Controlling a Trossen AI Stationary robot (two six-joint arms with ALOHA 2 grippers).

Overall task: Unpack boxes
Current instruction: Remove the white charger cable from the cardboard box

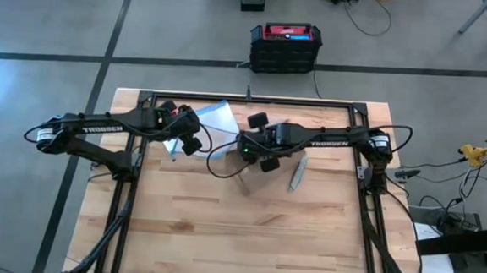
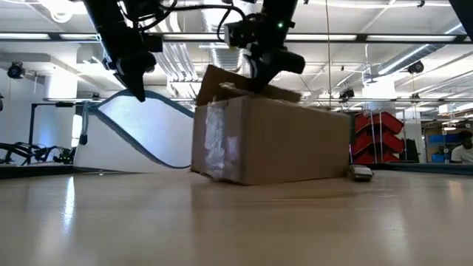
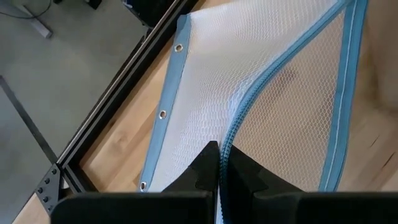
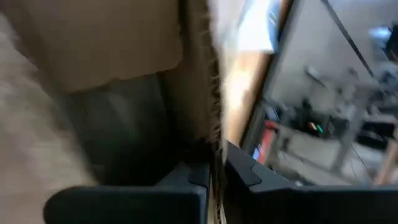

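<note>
A brown cardboard box point(image 2: 270, 140) with clear tape on its near end stands on the table, one top flap raised. My right gripper point(image 2: 264, 80) is shut on that flap from above; in the high view it point(image 1: 258, 153) hangs over mid-table. A clear mesh pouch with a blue edge point(image 2: 137, 140) sits left of the box, its lower part on the table. My left gripper point(image 3: 219, 163) is shut on the pouch; it also shows at the far left point(image 1: 192, 139). My left gripper pinches the pouch's blue zipper line point(image 3: 229, 138) between its two fingers, slanting down from above. The pouch hangs slack below the hold, and its lower edge point(image 2: 126, 168) rests on the table. My right gripper pinches the edge of the box's raised top flap point(image 4: 212, 127) between its two fingers, which lie on either face of the cardboard. It slants down from above. The flap point(image 2: 236, 80) stands tilted up while the box's bottom stays on the table.
A small grey object point(image 1: 298, 172) lies on the table to the right of the box. A black-and-red case point(image 1: 285, 46) stands on the floor beyond the far edge. A black frame rail point(image 1: 254, 101) runs along the table's far edge. Bare wood fills the near half.
</note>
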